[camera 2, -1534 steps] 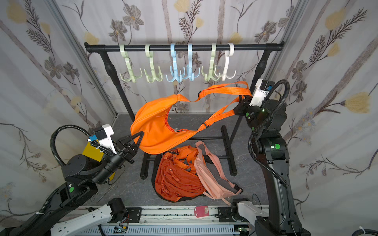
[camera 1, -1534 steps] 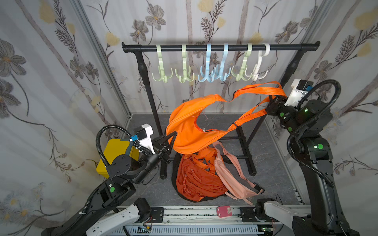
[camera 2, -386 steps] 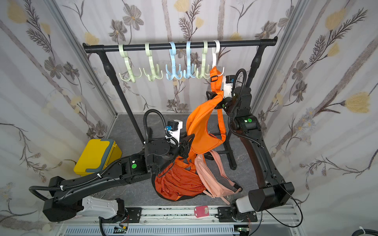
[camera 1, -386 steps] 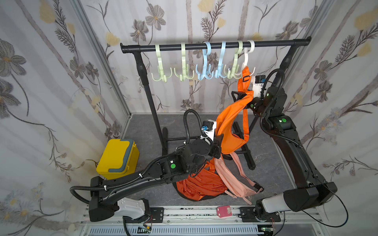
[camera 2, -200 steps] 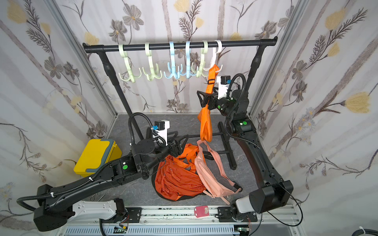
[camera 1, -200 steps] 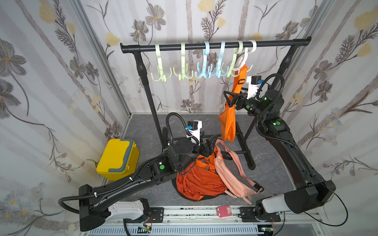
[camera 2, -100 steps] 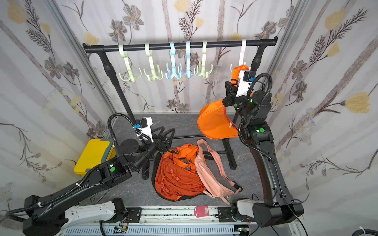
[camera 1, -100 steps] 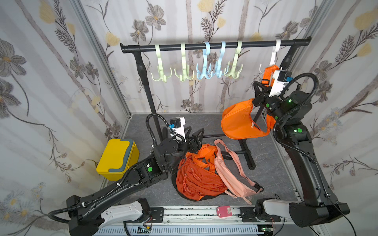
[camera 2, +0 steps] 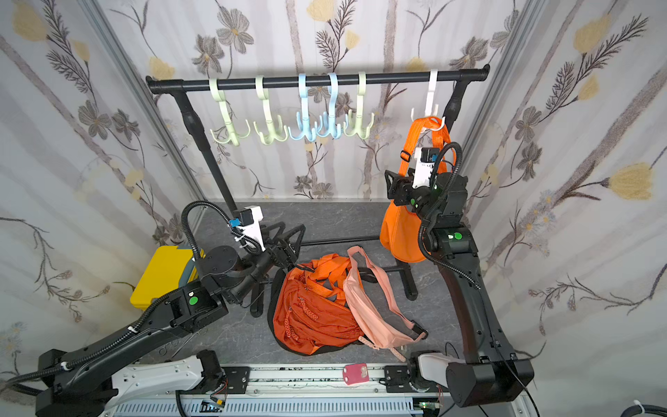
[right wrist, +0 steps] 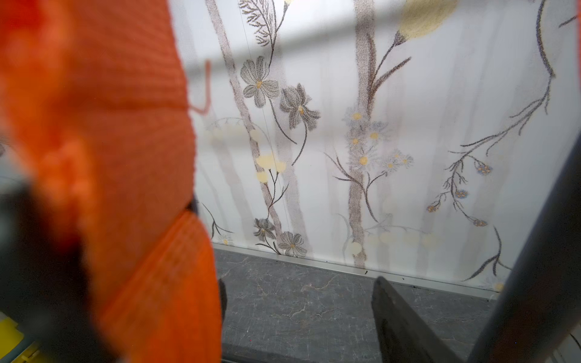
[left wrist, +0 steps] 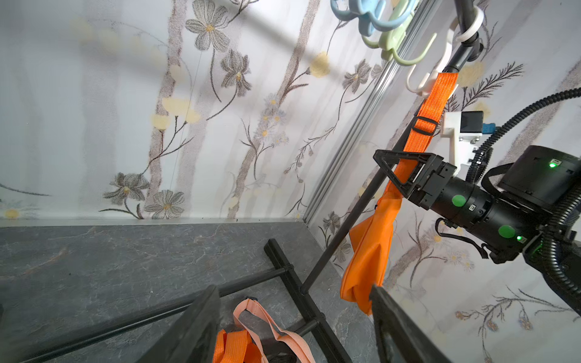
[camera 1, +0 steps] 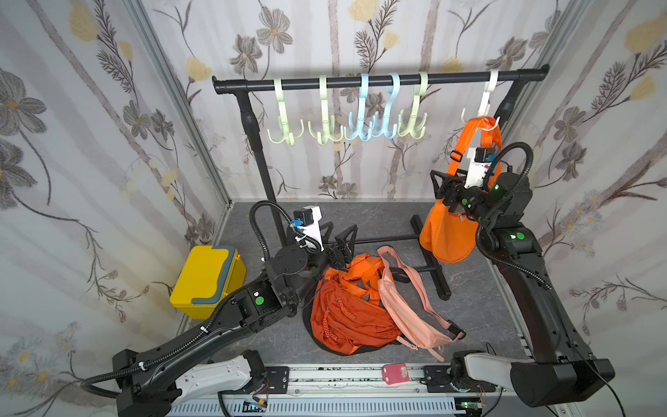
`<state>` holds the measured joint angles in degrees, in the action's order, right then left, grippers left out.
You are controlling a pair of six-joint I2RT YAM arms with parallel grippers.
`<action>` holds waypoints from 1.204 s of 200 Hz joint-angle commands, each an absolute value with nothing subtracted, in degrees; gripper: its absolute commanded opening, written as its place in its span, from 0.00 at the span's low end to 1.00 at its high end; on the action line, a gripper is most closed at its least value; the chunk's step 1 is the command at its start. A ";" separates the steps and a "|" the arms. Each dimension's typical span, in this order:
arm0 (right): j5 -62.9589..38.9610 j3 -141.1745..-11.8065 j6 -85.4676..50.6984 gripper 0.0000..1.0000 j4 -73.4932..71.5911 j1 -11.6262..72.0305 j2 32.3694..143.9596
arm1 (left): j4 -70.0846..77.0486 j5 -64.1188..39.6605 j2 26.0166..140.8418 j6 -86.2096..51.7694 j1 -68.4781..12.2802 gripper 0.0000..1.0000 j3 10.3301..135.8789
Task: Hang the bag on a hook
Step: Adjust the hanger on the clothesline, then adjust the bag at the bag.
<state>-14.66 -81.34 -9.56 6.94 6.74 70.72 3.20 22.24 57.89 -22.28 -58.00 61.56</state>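
Note:
The orange bag point(camera 1: 447, 234) hangs by its strap from the white hook point(camera 1: 485, 104) at the rail's right end, seen in both top views point(camera 2: 400, 234). My right gripper point(camera 1: 441, 186) is open beside the strap, below the hook. In the right wrist view the blurred orange strap point(right wrist: 110, 125) covers one finger, and bare floor shows between the jaws of the right gripper point(right wrist: 298, 283). The left gripper point(camera 1: 339, 234) is open and holds nothing, low over the floor by the bag pile. From the left wrist, the left gripper point(left wrist: 294, 289) faces the hanging bag point(left wrist: 367, 251).
An orange backpack point(camera 1: 346, 310) and a pink waist bag point(camera 1: 408, 307) lie heaped on the floor. A yellow box point(camera 1: 207, 279) stands at the left. Green and blue hooks point(camera 1: 364, 122) hang on the black rail point(camera 1: 379, 81). The rack's foot bars point(camera 1: 429, 260) cross the floor.
The bag, swung out sideways half a second ago, now hangs straight down from the white hook. The right gripper sits slightly lower. The left arm has drawn back a little.

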 commanded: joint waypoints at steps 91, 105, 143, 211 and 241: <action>-7.49 -50.03 -15.57 1.00 4.29 11.35 48.62 | 8.47 20.05 58.06 -28.87 -56.87 0.81 50.39; -7.38 -46.43 -16.67 0.98 5.46 12.46 47.70 | 8.88 18.43 58.76 -31.16 -56.94 0.81 48.22; -6.67 -38.18 -18.02 0.94 8.40 17.46 46.59 | 4.93 15.60 61.89 -37.57 -56.98 0.81 43.60; -1.22 -33.20 -21.43 0.87 15.44 34.80 49.34 | 13.03 7.68 63.43 -48.00 -58.53 0.81 33.01; 7.71 -32.69 -25.16 0.84 19.73 45.09 48.87 | 13.30 5.86 62.67 -47.84 -58.53 0.82 33.66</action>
